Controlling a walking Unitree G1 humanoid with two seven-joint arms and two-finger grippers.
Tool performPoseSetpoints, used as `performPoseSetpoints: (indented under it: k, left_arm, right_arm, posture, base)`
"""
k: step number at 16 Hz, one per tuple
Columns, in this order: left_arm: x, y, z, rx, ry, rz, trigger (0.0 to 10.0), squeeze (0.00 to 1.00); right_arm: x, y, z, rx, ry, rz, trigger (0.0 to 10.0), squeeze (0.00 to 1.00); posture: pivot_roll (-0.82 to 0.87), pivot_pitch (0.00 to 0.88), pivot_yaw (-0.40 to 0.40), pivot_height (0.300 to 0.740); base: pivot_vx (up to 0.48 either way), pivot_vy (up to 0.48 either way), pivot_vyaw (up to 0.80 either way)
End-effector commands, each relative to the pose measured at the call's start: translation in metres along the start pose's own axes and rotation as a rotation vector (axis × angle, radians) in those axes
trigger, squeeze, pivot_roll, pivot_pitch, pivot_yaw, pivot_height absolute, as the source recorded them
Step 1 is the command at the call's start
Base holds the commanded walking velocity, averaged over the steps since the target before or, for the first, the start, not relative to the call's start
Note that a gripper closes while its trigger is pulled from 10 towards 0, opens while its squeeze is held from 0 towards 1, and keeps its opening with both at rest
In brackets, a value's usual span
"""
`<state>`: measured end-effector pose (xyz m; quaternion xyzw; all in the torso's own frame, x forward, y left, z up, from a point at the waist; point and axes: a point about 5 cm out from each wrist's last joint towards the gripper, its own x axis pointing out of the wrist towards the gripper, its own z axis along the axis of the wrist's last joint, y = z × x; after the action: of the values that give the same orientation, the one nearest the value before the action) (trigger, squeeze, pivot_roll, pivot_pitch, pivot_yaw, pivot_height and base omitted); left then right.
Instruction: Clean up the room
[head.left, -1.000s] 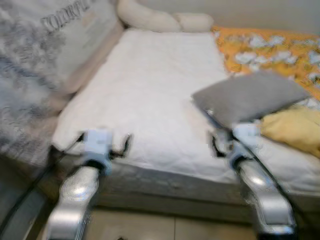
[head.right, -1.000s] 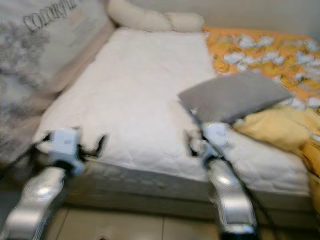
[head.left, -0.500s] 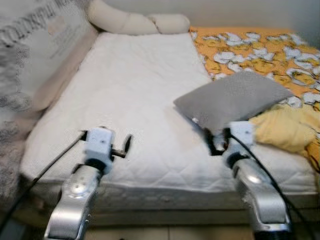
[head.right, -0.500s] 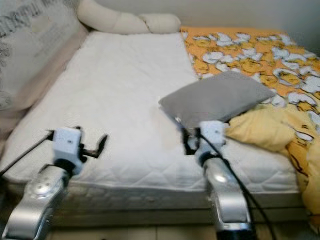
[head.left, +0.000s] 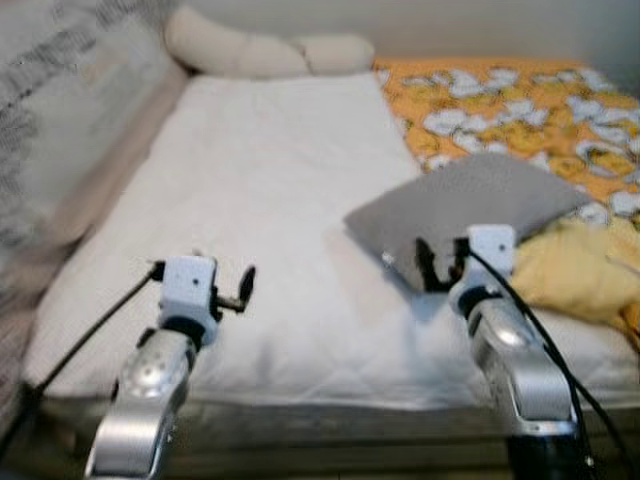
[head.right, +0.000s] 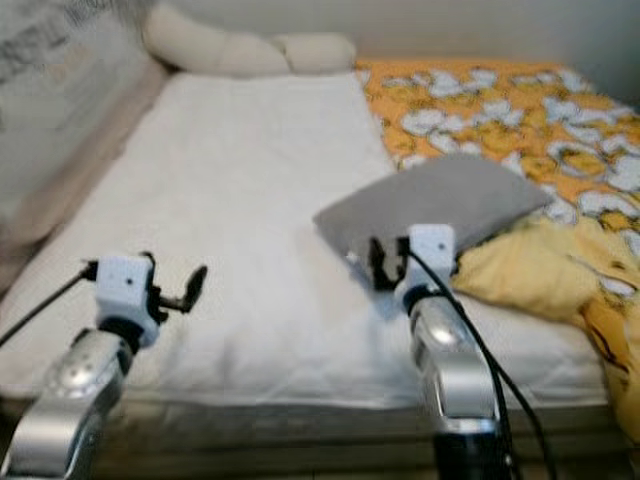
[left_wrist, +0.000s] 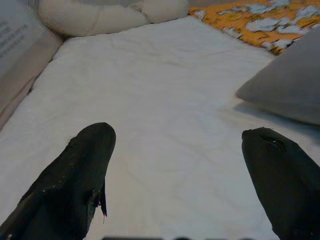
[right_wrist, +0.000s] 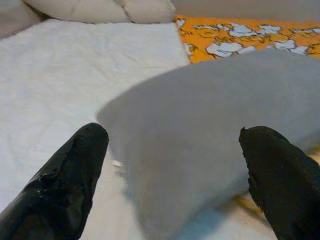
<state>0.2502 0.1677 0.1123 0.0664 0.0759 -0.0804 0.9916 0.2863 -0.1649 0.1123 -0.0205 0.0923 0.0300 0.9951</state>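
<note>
On the white quilted mattress (head.left: 270, 200), toward its right side, a grey pillow (head.left: 465, 205), lying tilted, one corner just ahead of the right gripper (right_wrist: 175, 165). Right gripper over the mattress, fingers spread wide, aimed straight at the pillow's near corner and framing it without touching. Left gripper (left_wrist: 180, 165) held above the bare white mattress on the left, well apart from the pillow, fingers also spread wide, nothing between them. Beside the pillow on the right, a crumpled yellow cloth (head.left: 585, 275), touching or just under the pillow's edge; cannot tell which. Beyond it, an orange bedspread (head.left: 510, 95) printed with white and yellow cartoon figures, covering the far right part of the bed. At the far end, a long cream bolster cushion (head.left: 265, 55), bent in the middle, against the wall. Along the left side, a pale padded cushion (head.left: 60, 110) bearing dark printed lettering, too blurred to read. No containers to report.
</note>
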Motion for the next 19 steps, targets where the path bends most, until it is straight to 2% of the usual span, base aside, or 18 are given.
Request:
performPoseSetpoints:
  k: [1, 3, 6, 10, 12, 13, 14, 15, 16, 17, 19]
  left_arm:
    - [0.002, -0.008, 0.003, -0.004, -0.011, -0.023, 10.0, 0.00]
    - [0.001, -0.009, 0.002, 0.000, -0.008, -0.027, 10.0, 0.00]
    - [-0.001, -0.008, 0.001, -0.001, -0.005, -0.021, 10.0, 0.00]
    - [0.001, -0.008, 0.001, 0.004, -0.008, -0.029, 10.0, 0.00]
    - [0.001, -0.010, 0.002, 0.001, -0.018, -0.053, 10.0, 0.00]
    - [0.000, -0.013, 0.003, 0.004, -0.016, -0.088, 10.0, 0.00]
    - [0.000, -0.015, 0.003, 0.011, -0.015, -0.105, 10.0, 0.00]
    - [0.000, -0.016, 0.005, 0.015, -0.027, -0.125, 10.0, 0.00]
    - [0.000, -0.020, 0.010, 0.014, -0.043, -0.162, 10.0, 0.00]
    - [0.001, -0.024, 0.013, 0.003, -0.050, -0.203, 10.0, 0.00]
    - [0.002, -0.028, 0.016, -0.038, -0.051, -0.262, 10.0, 0.00]
  right_arm:
    - [-0.004, -0.002, -0.004, -0.021, 0.010, 0.038, 10.0, 0.00]
    - [-0.008, 0.002, -0.008, -0.032, 0.017, 0.084, 10.0, 0.00]
    - [-0.011, -0.005, -0.013, 0.028, 0.046, 0.040, 10.0, 0.00]
    - [-0.012, -0.010, -0.014, 0.044, 0.062, 0.000, 10.0, 0.00]
    - [-0.011, -0.019, -0.012, 0.060, 0.071, -0.054, 10.0, 0.00]
    - [-0.010, -0.028, -0.010, 0.099, 0.084, -0.101, 10.0, 0.00]
    - [-0.008, -0.033, -0.009, 0.139, 0.086, -0.124, 10.0, 0.23]
    - [-0.005, -0.041, -0.008, 0.228, 0.090, -0.177, 10.0, 1.00]
    - [0.000, -0.052, -0.008, 0.332, 0.097, -0.237, 10.0, 1.00]
    - [0.005, -0.059, -0.009, 0.372, 0.116, -0.273, 10.0, 1.00]
    - [0.014, -0.062, -0.011, 0.370, 0.159, -0.284, 10.0, 1.00]
  posture:
    - [-0.08, 0.000, -0.003, 0.740]
    - [-0.08, 0.000, -0.010, 0.740]
    - [-0.07, 0.000, -0.013, 0.740]
    - [-0.08, 0.000, -0.007, 0.740]
    - [-0.08, 0.000, -0.009, 0.740]
    - [-0.08, 0.000, -0.009, 0.740]
    - [-0.08, 0.000, -0.009, 0.740]
    - [-0.09, 0.000, -0.007, 0.740]
    - [-0.09, 0.000, -0.004, 0.740]
    - [-0.08, 0.000, -0.001, 0.740]
    - [-0.08, 0.000, 0.004, 0.740]
  base:
    - [0.304, 0.000, 0.00]
    - [0.302, 0.000, 0.00]
    - [0.301, 0.000, 0.00]
    - [0.303, 0.000, 0.00]
    - [0.146, 0.000, 0.00]
    - [0.000, 0.000, 0.00]
    - [0.000, 0.000, 0.00]
    - [0.000, 0.000, 0.00]
    - [0.000, 0.000, 0.00]
    - [0.000, 0.000, 0.00]
    - [0.000, 0.000, 0.00]
